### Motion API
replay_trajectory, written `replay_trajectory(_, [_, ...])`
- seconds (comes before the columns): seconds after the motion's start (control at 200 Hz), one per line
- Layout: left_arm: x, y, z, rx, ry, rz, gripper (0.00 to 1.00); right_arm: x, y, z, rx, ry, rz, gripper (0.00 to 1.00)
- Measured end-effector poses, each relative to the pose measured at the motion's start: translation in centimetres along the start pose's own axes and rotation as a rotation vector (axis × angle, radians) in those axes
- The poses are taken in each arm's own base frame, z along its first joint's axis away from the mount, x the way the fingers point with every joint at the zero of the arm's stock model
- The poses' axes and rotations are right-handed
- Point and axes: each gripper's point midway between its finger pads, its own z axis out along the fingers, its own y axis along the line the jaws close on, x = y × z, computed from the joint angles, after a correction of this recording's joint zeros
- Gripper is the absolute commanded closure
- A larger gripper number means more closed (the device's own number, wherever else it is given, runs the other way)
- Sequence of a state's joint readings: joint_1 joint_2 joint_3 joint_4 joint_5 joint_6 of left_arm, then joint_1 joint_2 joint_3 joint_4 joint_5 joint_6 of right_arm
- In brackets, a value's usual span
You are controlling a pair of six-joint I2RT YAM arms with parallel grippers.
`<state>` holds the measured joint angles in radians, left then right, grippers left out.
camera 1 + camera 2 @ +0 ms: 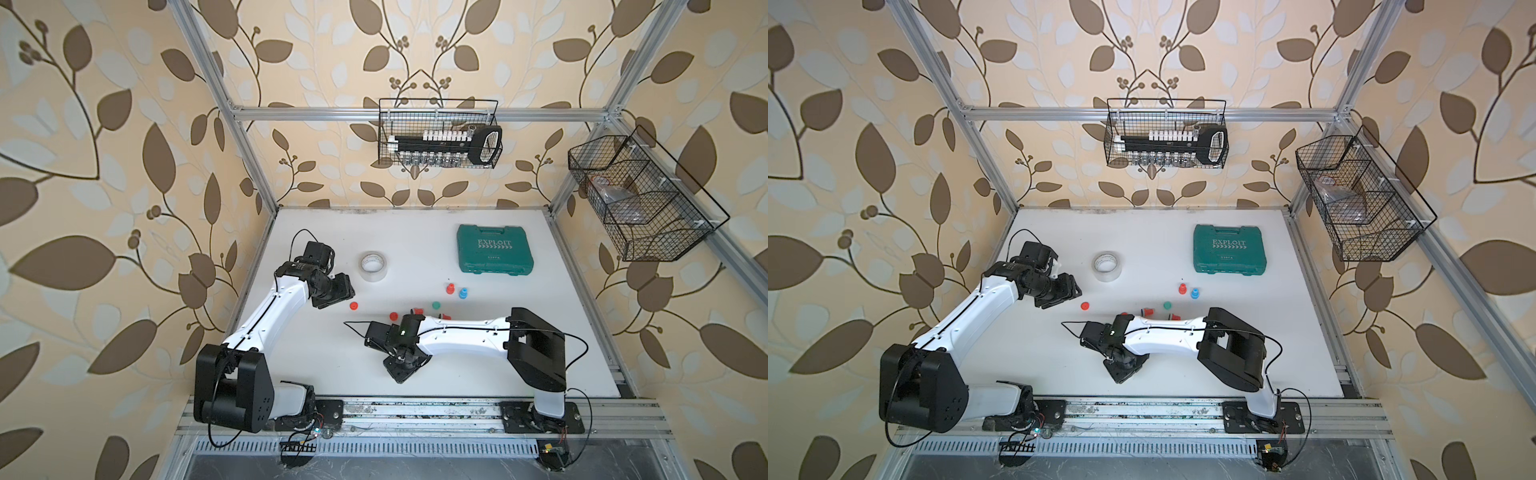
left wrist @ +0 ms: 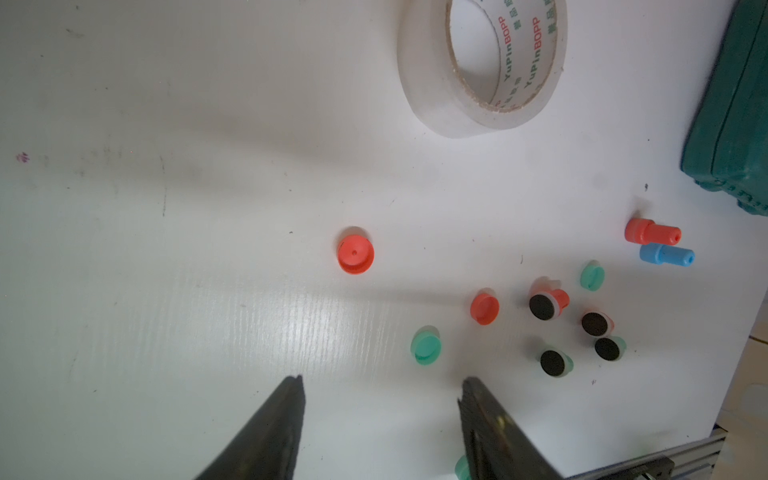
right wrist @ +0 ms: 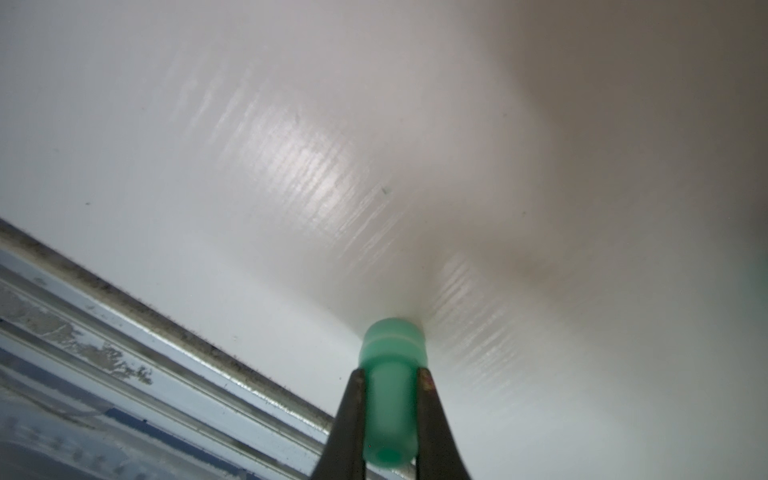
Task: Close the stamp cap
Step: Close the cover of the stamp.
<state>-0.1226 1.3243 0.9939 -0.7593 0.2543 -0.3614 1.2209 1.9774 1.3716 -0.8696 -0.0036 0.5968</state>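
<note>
Clamped between the closed fingers of the right gripper [image 3: 390, 374] is the narrow handle of the green stamp [image 3: 390, 415]. Its long axis runs straight out along the gripper's reach, and its wide end meets the worktop [image 3: 291, 145]. A pale seam rings that wide end, so what sits past it looks like the cap [image 3: 392, 329]. Whether the cap is fully seated I cannot tell, since the contact face is hidden against the worktop. The closing move would likely be a push straight along that axis, as any tilt could skew the cap. In both top views the right arm [image 1: 457, 332] covers the stamp entirely. The left gripper [image 2: 382, 382] is well apart from it, with its jaws spread and nothing between them. A green scrap [image 2: 460, 467] beside one of its fingers is cut off at the frame edge and unreadable. Ahead of the left gripper lie a loose green cap [image 2: 426, 345] and a loose red cap [image 2: 355, 254]. Near them, uncapped stamps [image 2: 542, 306] lie with their dark pads showing. Farther off are the tape roll [image 2: 482, 66] and the green case [image 2: 731, 124], the latter only partly in frame.
</note>
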Motion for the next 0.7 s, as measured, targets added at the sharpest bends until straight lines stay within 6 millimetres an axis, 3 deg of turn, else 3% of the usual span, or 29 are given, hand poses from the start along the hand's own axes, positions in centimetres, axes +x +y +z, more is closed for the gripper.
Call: replay_trajectory(0.7, [-0.03,-0.02,-0.02,0.000,-0.001,0.000,0.37,0.02,-0.01,0.11,0.002,0.002,0.010,1.00])
